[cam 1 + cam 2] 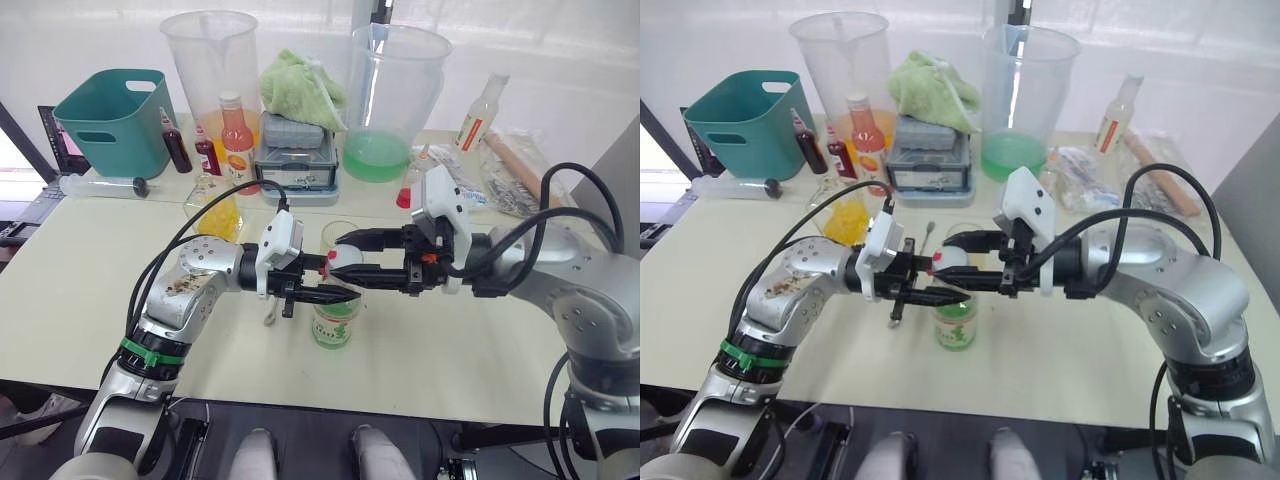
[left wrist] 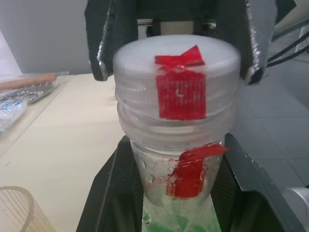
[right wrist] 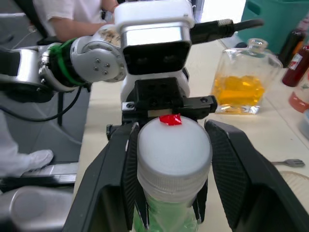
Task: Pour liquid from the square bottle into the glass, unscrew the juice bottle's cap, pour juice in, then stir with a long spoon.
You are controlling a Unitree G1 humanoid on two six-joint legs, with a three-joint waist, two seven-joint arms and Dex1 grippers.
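The juice bottle (image 1: 334, 322) stands upright near the middle of the counter (image 1: 80, 300), with the glass (image 1: 339, 236) just beyond it and the square bottle (image 1: 217, 208) farther off to the left. The left tool (image 1: 322, 283) is clenched on the bottle's neck just under the juice bottle's cap (image 3: 174, 145). The right tool (image 1: 347, 256) comes in from the right with its fingers either side of the cap, closed and gripping it.

The step in hand looks like unscrewing the cap. To do it well, the right tool should stay closed squarely on the cap's ribbed side and twist while the left tool keeps the neck from turning or tipping.

Room is tight behind: the glass is close, and the long spoon (image 1: 910, 275) lies on the counter just left of the bottle. The near side of the counter lies bare up to its front edge, so lifting the cap up and toward that side seems safest.
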